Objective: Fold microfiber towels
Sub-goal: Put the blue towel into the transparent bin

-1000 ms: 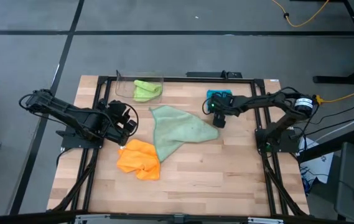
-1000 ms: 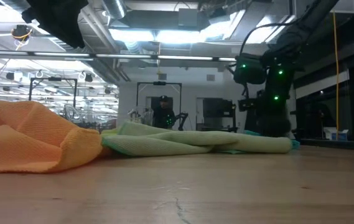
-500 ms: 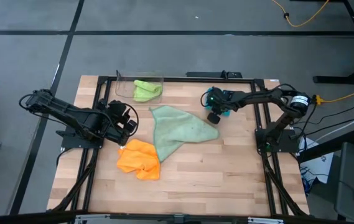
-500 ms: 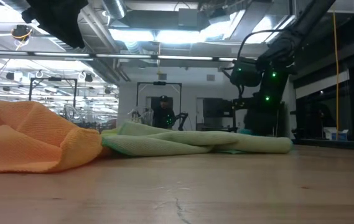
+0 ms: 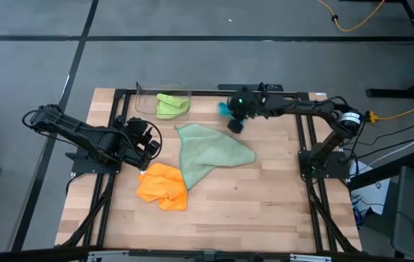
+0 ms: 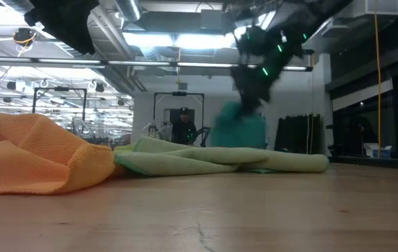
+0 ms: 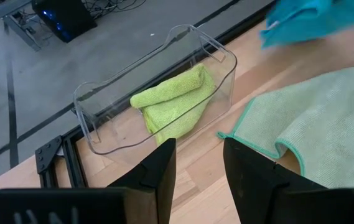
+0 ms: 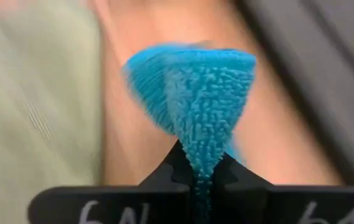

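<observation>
My right gripper (image 5: 231, 116) hangs over the far middle of the table, shut on the teal blue towel (image 6: 240, 131), which also shows in the right wrist view (image 8: 189, 93). The pale sage towel (image 5: 210, 151) lies spread and partly folded mid-table. The orange towel (image 5: 163, 185) lies crumpled near the left. The lime green towel (image 7: 173, 102) lies folded inside the clear bin (image 7: 96, 124). At the table's left my left gripper (image 7: 198, 180) waits open, pointing toward the bin, nothing between its fingers. My right gripper pinches a bunched fold of the teal towel (image 8: 196, 163) between its two fingers, coming slanting down from the table's right. The towel hangs below the fingers (image 6: 251, 94); its lower end is hidden behind the sage towel in the low view.
The clear bin (image 5: 148, 102) stands at the far left edge. A black frame (image 5: 207, 92) runs around the table. Bare wood (image 5: 265, 211) lies toward the near and right sides.
My right gripper has risen from the far right of the table and swung toward the left along the far edge, tipping as it went. The teal towel has come up off the table with it and now hangs beneath it.
</observation>
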`<state>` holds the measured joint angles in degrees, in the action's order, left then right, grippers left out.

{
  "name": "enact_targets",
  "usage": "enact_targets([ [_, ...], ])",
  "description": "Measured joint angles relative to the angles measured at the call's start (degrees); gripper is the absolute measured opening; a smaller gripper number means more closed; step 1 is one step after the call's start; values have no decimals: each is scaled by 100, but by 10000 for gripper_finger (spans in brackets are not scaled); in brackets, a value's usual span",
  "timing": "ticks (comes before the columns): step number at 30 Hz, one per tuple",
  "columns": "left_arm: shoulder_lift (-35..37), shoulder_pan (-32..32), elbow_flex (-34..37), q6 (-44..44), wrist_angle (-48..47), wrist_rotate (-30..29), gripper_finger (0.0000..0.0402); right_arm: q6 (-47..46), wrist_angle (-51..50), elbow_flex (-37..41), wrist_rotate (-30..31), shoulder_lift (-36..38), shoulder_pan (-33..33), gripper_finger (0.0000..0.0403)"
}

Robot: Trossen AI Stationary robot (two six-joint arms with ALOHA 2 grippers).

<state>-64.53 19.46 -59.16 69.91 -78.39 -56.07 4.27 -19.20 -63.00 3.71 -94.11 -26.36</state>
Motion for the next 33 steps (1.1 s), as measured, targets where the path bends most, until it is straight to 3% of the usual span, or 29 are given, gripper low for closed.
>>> enact_targets([
  [7,2,0,0,-2,0,0,126,370,425,-1624,-119,-4,215,6],
  [12,0,0,0,-2,0,-2,126,565,859,-2756,164,-209,285,6],
  [19,2,0,0,-4,-7,-33,126,840,627,-4690,245,-1686,303,6],
  [28,2,0,0,-15,-71,-31,126,1296,-235,-7156,-181,-4037,134,6],
  [33,2,0,0,-249,-68,3,126,1499,320,-6950,-511,-4403,6,6],
])
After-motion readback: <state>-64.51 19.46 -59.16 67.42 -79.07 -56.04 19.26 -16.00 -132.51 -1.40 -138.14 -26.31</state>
